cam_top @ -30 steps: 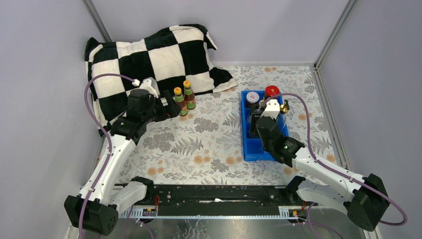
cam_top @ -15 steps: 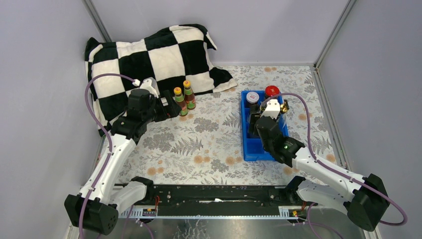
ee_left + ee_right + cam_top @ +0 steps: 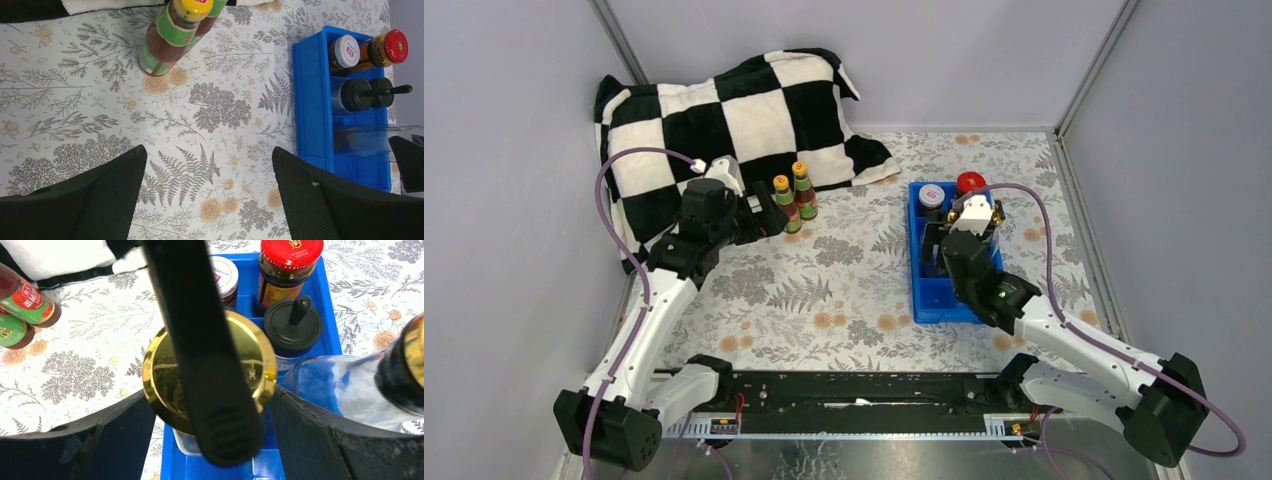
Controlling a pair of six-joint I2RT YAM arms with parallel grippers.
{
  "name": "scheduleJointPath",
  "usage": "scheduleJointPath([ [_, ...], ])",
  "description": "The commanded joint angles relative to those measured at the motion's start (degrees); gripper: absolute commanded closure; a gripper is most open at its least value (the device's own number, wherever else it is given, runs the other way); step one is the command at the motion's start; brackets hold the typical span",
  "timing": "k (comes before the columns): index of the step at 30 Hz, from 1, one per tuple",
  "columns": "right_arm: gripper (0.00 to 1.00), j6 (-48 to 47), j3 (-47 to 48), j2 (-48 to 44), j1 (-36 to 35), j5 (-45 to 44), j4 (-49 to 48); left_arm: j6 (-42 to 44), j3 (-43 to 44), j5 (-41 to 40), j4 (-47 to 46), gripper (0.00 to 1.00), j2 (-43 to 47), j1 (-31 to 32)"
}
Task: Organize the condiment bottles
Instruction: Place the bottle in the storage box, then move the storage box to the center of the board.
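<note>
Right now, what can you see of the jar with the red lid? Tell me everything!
The red-lidded jar is a small clear jar, glass by its look, holding something dark brown. Its round red lid is on, with tiny print on top. A yellow-orange label wraps its body. It stands upright in the far right corner of the blue tray, close beside the white-lidded jar, with a black-capped shaker just nearer.

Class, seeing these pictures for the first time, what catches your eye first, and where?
A black-and-white checkered blanket fills the far left corner, two orange-capped dark sauce bottles standing before it. Right of centre, a blue plastic divided tray holds more containers, one with a shiny gold cap.
</note>
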State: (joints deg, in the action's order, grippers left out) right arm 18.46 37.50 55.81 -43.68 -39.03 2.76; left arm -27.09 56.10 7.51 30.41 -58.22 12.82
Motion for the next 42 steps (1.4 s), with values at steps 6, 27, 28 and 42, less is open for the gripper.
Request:
scheduleJointPath([
  [6,0.09,0.6,4.0,-3.0,0.4,-2.4,1.8,0.0,0.2,0.0,-2.5,0.01,-0.3,0.4],
  [27,0.09,-0.8,18.2,-9.6,0.4,4.9,12.5,-1.1,-1.0,0.4,-3.9,0.01,-0.5,0.8],
  [28,0.09,-0.9,19.7,-9.8,0.4,5.3,13.9,-1.1,-0.9,0.4,-3.9,0.01,-0.6,0.8],
  [42,0.13,-2.2,37.5,-9.3,0.4,-11.2,37.2,-2.2,2.5,-1.5,-4.1,0.01,-3.0,6.5],
])
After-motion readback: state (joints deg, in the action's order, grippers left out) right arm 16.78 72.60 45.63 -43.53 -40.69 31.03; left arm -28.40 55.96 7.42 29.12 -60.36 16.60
